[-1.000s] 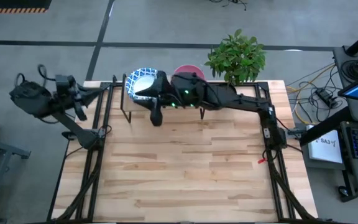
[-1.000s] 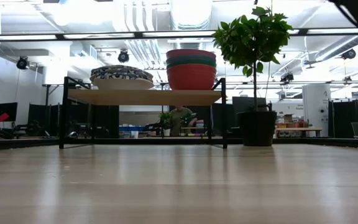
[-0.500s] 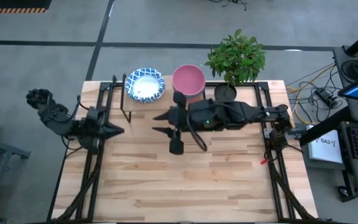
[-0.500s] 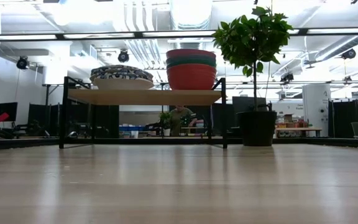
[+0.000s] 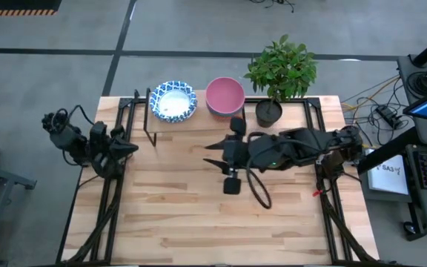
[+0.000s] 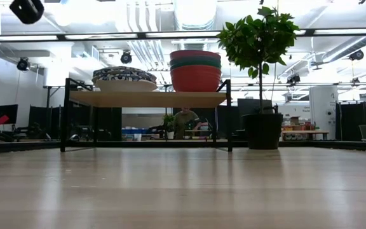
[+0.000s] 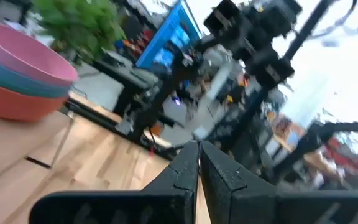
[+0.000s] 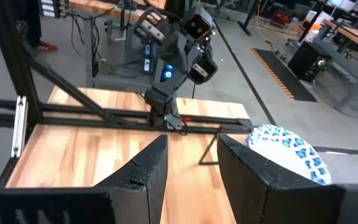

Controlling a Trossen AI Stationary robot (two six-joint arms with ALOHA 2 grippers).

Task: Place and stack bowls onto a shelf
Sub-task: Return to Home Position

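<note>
Drawn back toward its base on the right side since half a second ago: right gripper (image 5: 206,153), now over the middle of the wooden tabletop (image 5: 199,215) and farther from the shelf (image 6: 148,98) than before, arm stretched level across the table's width, a cable loop (image 5: 260,194) hanging off it toward the near edge. Fingers (image 8: 145,174) spread apart, holding nothing. Also tucked a little closer to the left edge: left gripper (image 5: 128,147), on a folded arm, pointing inward across the table, fingers (image 7: 179,174) pressed together, empty. New in the low view's upper left corner: a dark arm part (image 6: 27,9), no telling which arm's. Beyond both grippers, unchanged at the far edge, the shelf on thin black legs, carrying two stacks side by side. On its left half, the white bowls with blue patterned rims (image 5: 173,101), nested, topmost one empty, count not readable. On its right half, the plain bowls nested: red bowl (image 6: 196,79) at the bottom, blue-green bowl (image 6: 196,63) showing as a band above it, just under the top one, pink bowl (image 5: 224,95) on top, empty. Just right of the shelf, standing on the table, a dark plant pot (image 5: 268,113) with a leafy green plant (image 5: 282,67). Far behind, seen under the shelf board in the low view, a person (image 6: 184,121) in the room.
</note>
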